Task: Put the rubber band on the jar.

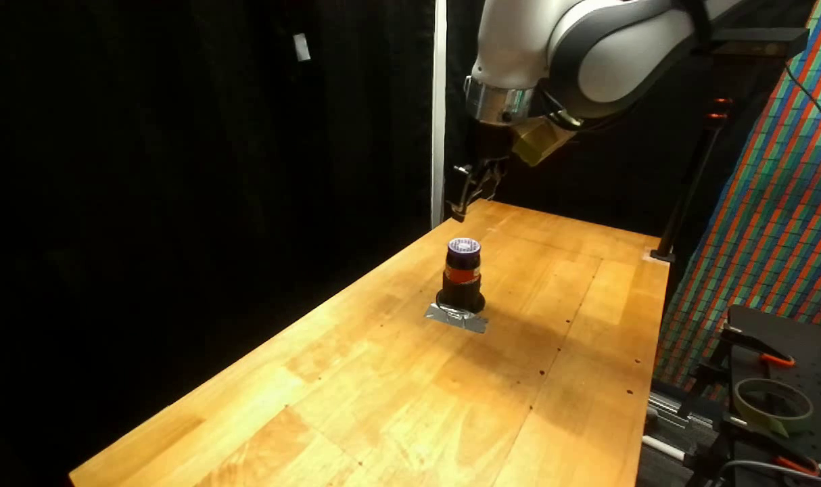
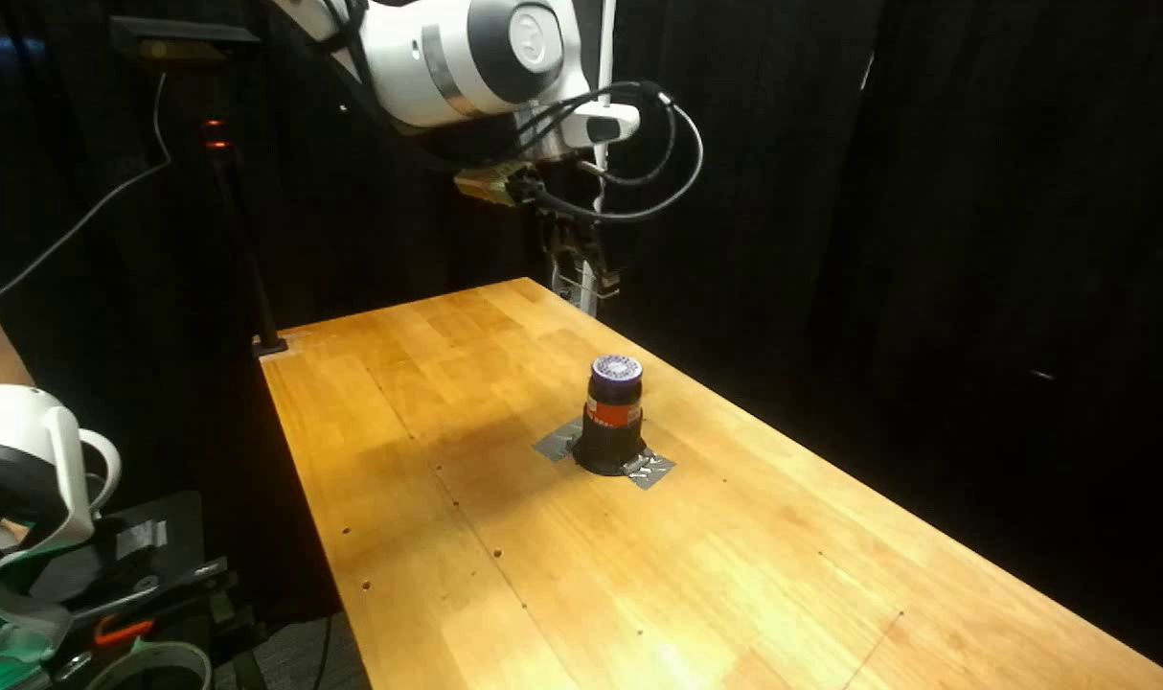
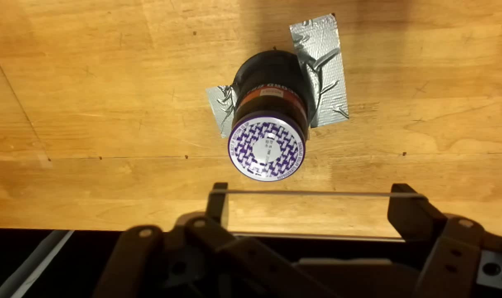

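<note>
- My gripper [image 3: 313,199] stands spread wide above the table [image 3: 110,198], its fingertips [image 3: 412,212] well apart.
- What I carry is the rubber band [image 3: 309,193], a thin strand pulled taut from one fingertip to the other.
- I have the jar [image 2: 616,393] upright on the table, seated in a black holder [image 2: 610,446].
- Silver tape [image 3: 328,82] lies over the holder's base on two sides and onto the wood.
- On my wrist view the lid [image 3: 266,149] faces me, white with a purple pattern, and I can read "REFRIGERATE AFTER OPENING" near its rim.
- An orange-red label [image 1: 462,275] wraps the jar just above the holder.
- In both exterior views I see the gripper hanging higher than the lid and apart from it; from the wrist, the band shows just beside the lid, though I cannot tell how far above.
- The white arm [image 1: 519,40] reaches in from the upper edge of both exterior views.
- A dark post [image 1: 688,193] rises at a table corner, a black curtain [image 1: 214,237] hangs along one long side, and a roll of tape [image 1: 792,423] sits off the opposite side.
</note>
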